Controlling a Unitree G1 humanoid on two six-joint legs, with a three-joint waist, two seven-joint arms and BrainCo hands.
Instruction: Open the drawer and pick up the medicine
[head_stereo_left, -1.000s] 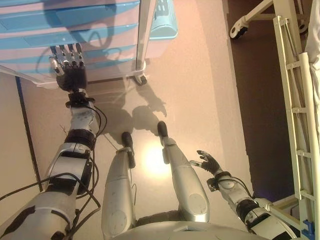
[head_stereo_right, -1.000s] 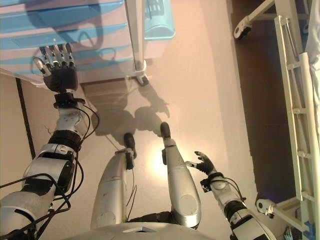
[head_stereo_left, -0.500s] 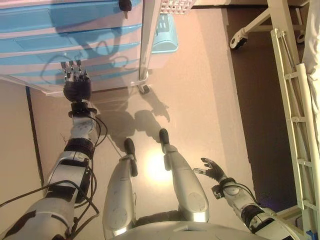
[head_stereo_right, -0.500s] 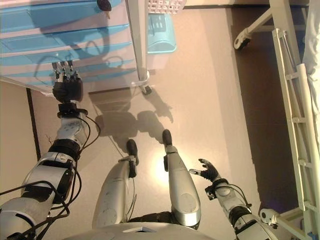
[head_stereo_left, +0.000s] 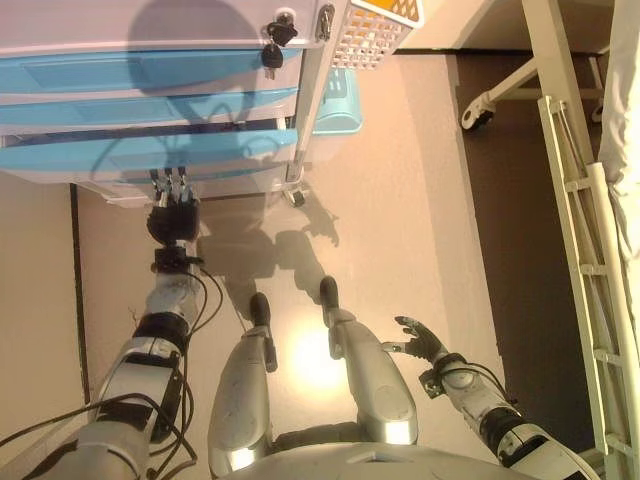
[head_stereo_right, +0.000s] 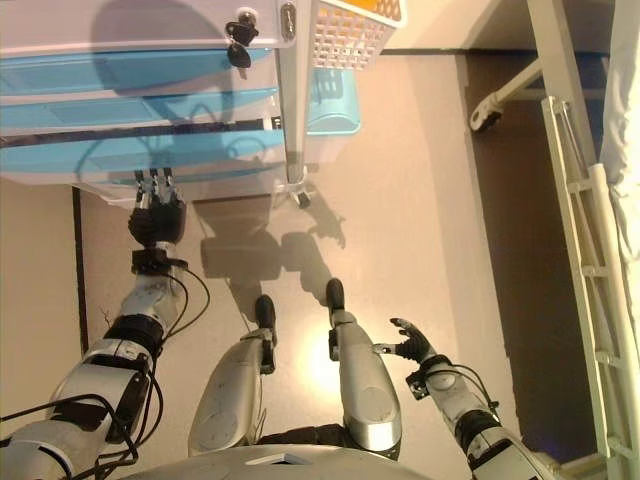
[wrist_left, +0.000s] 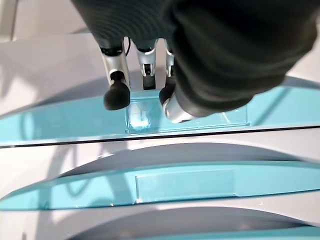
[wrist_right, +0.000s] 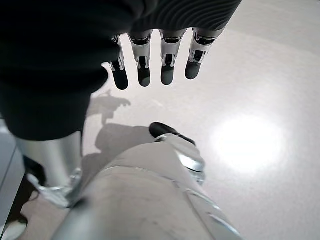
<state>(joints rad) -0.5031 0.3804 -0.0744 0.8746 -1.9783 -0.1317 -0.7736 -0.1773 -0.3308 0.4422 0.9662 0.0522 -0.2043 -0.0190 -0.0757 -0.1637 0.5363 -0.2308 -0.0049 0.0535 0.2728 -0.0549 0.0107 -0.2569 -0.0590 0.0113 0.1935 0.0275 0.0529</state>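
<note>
A white cabinet (head_stereo_left: 120, 25) with several light-blue drawers stands at the upper left. My left hand (head_stereo_left: 173, 218) reaches up to the third blue drawer (head_stereo_left: 110, 155) down. Its fingers are partly curled, and the dark fingertips (wrist_left: 117, 96) rest against that drawer's front (wrist_left: 220, 112) beside a clear label holder. A thin dark gap runs along the drawer's upper edge. My right hand (head_stereo_left: 420, 340) hangs low at the right over the floor, open with relaxed fingers (wrist_right: 144, 70) and nothing in it. No medicine shows in any view.
Keys (head_stereo_left: 272, 45) hang from a lock at the cabinet's top right corner. A white mesh basket (head_stereo_left: 375, 30) juts out beside it, with a blue bin (head_stereo_left: 340, 100) below. A caster (head_stereo_left: 297, 197) sticks out at the cabinet's foot. A white bed frame (head_stereo_left: 580, 200) lines the right side.
The camera has tilted, bringing the cabinet's top, keys and basket into view. My left hand now sits lower on the cabinet front, at the third drawer down. The right hand has hardly moved.
</note>
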